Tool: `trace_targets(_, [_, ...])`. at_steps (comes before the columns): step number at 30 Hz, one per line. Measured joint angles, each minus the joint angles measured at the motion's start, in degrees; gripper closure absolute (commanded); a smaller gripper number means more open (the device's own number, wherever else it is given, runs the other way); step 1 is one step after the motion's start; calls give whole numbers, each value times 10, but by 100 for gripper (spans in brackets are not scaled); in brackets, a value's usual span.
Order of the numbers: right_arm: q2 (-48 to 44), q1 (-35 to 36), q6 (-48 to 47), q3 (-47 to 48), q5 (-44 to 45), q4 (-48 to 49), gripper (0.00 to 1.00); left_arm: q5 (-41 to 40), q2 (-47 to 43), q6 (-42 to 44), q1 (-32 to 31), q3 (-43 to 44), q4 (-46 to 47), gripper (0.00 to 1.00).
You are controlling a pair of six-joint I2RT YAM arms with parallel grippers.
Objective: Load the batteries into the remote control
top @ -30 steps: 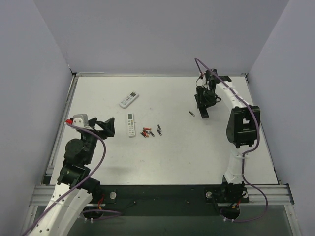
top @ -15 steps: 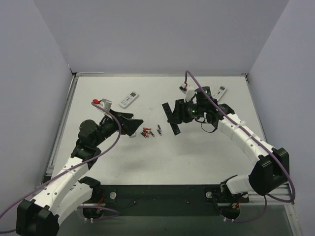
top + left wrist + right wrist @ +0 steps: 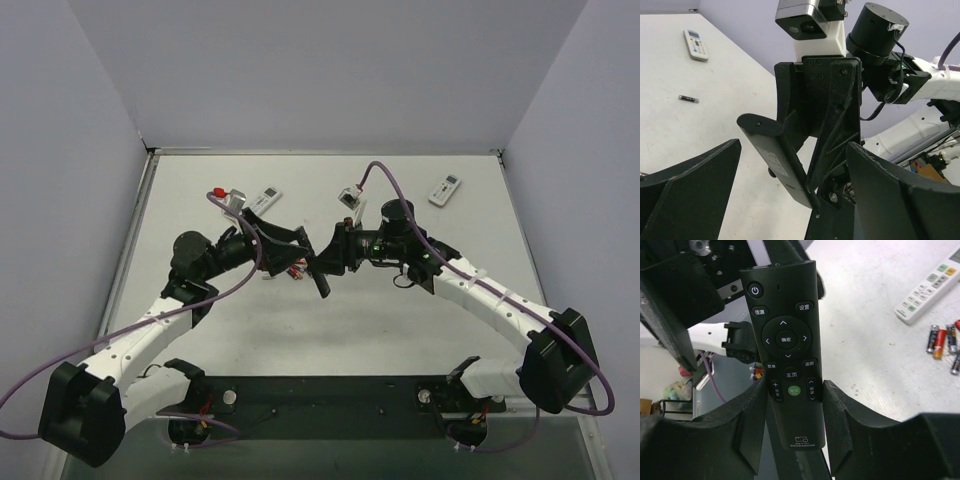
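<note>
A black remote control point(image 3: 785, 350) stands button-side toward the right wrist camera. My right gripper point(image 3: 794, 390) is shut on its lower half, a finger on each long edge. From above, that remote point(image 3: 322, 280) hangs over the table's middle under the right gripper point(image 3: 325, 262). My left gripper point(image 3: 295, 245) faces it from the left, wide open. In the left wrist view the remote's plain back point(image 3: 777, 160) slants just ahead of the left gripper point(image 3: 792, 147), touching neither finger. Several red-and-black batteries point(image 3: 940, 340) lie on the table, mostly hidden under the left gripper from above point(image 3: 296, 270). A single battery point(image 3: 688, 99) lies apart.
One white remote point(image 3: 445, 189) lies at the far right of the table and shows in the left wrist view point(image 3: 696, 44). Another white remote point(image 3: 268, 193) lies behind the left arm. A white remote point(image 3: 930, 287) also lies near the batteries. Grey walls enclose the table.
Both arms have swung in to the table's middle. The right one carried the black remote leftward and higher; the open left gripper reached right until it faces the remote.
</note>
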Motion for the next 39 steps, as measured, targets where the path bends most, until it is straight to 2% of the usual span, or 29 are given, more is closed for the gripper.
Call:
trace_targets(4, [0, 7, 27, -18, -19, 57, 93, 16, 20, -38, -3, -1, 34, 4])
trace_targets(13, [10, 11, 77, -35, -58, 159, 92, 28, 35, -89, -8, -17, 88, 25])
trace_targets(16, [19, 11, 90, -40, -65, 182, 91, 27, 38, -111, -9, -30, 115, 42])
trace_targets(18, [24, 11, 98, -43, -72, 192, 90, 26, 41, -121, -9, -36, 129, 58])
trace_targets(20, [27, 13, 103, -45, -77, 202, 86, 22, 47, -136, -10, -40, 137, 69])
trace_targets(21, [29, 13, 105, -47, -79, 207, 83, 21, 48, -139, -10, -40, 139, 80])
trace_targets(23, [33, 12, 111, -48, -82, 214, 67, 13, 49, -146, -10, -42, 140, 90])
trace_targets(24, [34, 12, 113, -49, -81, 217, 54, 7, 49, -148, -10, -45, 140, 95])
trace_targets(26, [35, 12, 115, -52, -76, 219, 39, -5, 48, -152, -11, -47, 137, 100])
trace_targets(27, [35, 12, 113, -53, -72, 219, 28, -19, 45, -155, -12, -47, 126, 100])
trace_targets(30, [33, 16, 91, -54, -47, 195, 18, -74, 22, -153, -16, -47, 59, 100])
trace_targets(35, [-11, 62, -12, -72, 108, 97, 18, -190, -20, -142, -22, -19, -123, 100])
trace_targets(39, [-62, 134, -85, -91, 251, 57, 24, -263, -28, -144, -22, 8, -230, 100])
